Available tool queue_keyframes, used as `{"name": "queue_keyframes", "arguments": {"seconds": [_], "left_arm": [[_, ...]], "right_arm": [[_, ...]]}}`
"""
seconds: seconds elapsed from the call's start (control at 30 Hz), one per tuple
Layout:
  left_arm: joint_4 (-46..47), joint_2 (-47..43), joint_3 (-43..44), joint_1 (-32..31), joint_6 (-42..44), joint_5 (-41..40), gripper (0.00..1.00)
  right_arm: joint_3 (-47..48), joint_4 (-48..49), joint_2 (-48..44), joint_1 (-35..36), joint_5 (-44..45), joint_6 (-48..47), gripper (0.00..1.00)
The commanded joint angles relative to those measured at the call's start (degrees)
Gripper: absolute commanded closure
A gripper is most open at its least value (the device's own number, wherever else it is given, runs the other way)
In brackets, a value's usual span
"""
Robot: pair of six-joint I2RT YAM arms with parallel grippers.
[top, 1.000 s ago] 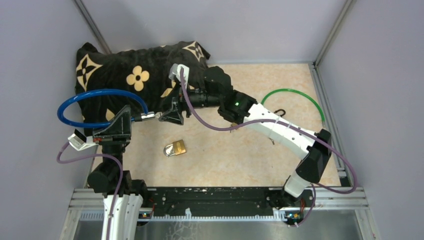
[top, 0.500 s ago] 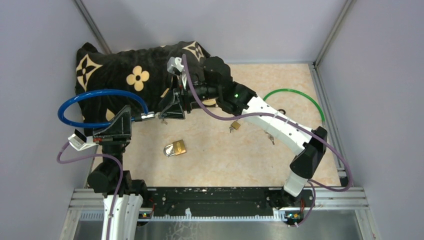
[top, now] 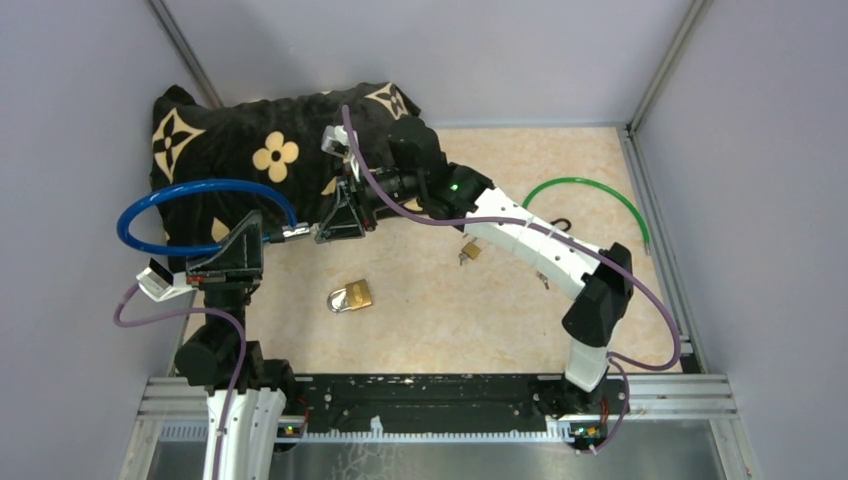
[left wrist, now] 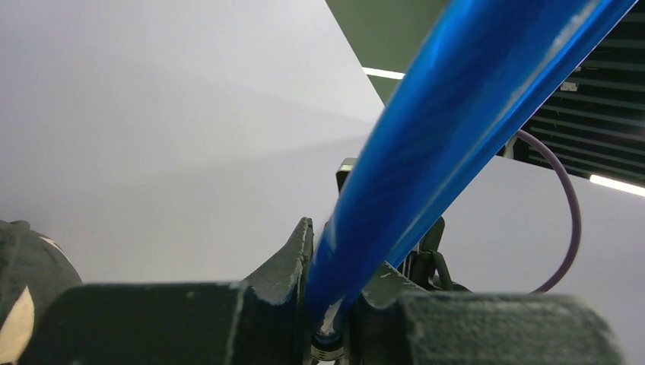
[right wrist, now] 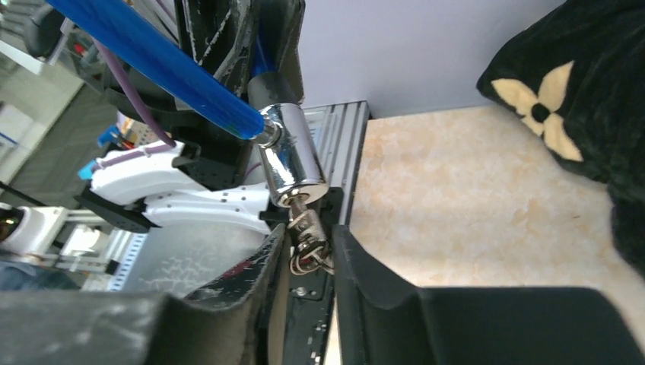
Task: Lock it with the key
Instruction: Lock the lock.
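Over beige tabletop [top: 560,170], left claw [top: 267,238] clamps cable lock [top: 200,184], barrel [top: 297,232] pointing rightward; right claw's [top: 326,232] grip unclear

Cable lock [top: 215,183] at left over the cloth's [top: 250,130] front edge; padlock [top: 351,297] mid-table [top: 450,320]; other cable [top: 580,181] at right.

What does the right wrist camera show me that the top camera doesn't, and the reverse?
Only the right wrist shows clearly: the key ring hanging from the chrome lock barrel, sitting between the fingers of the right gripper. Only the top: the brass padlock, a smaller padlock and the green cable. Both: the blue cable, the barrel and the black cloth.
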Motion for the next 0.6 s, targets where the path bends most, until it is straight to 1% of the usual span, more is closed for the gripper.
{"name": "queue_keyframes", "arguments": {"seconds": [0.0, 0.07, 0.17, 0.2, 0.3, 0.33, 0.4, 0.47, 0.5, 0.57], "left_arm": [[3.0, -0.5, 0.8, 0.2, 0.0, 0.0, 1.0], [2.9, -0.4, 0.8, 0.2, -0.1, 0.1, 1.0], [2.3, -0.4, 0.7, 0.2, 0.0, 0.2, 1.0], [1.6, -0.3, 0.6, 0.2, -0.2, 0.3, 1.0], [-2.8, 0.1, 0.4, 0.0, -1.9, 0.3, 1.0], [-4.7, 0.4, 0.4, -0.1, -2.5, 0.3, 1.0], [-7.0, 1.0, 0.4, -0.3, -3.5, 1.0, 1.0], [-8.1, 1.6, 0.4, -0.5, -4.5, 1.8, 1.0], [-8.6, 2.0, 0.3, -0.6, -5.1, 2.1, 1.0], [-9.9, 2.7, 0.1, -0.6, -6.0, 2.2, 1.0]], "right_arm": [[2.5, 2.9, -0.2, 0.1, -2.2, 1.4, 0.83], [1.6, 4.2, -0.7, 0.2, -2.2, 1.5, 0.99], [-0.2, 6.7, -2.4, 0.9, -1.2, 0.8, 1.0], [-0.8, 7.0, -2.9, 1.5, 0.3, -0.9, 1.0], [-3.1, 7.4, -5.3, 4.0, 8.9, -7.4, 1.0], [-4.7, 8.1, -6.4, 5.1, 13.2, -10.6, 1.0], [-9.8, 11.3, -9.9, 8.4, 23.2, -20.1, 1.0], [-16.4, 17.7, -13.5, 12.0, 31.0, -30.2, 1.0], [-19.4, 21.2, -14.9, 13.3, 33.3, -34.5, 1.0], [-23.9, 28.0, -16.8, 15.0, 35.0, -39.8, 1.0]]}}
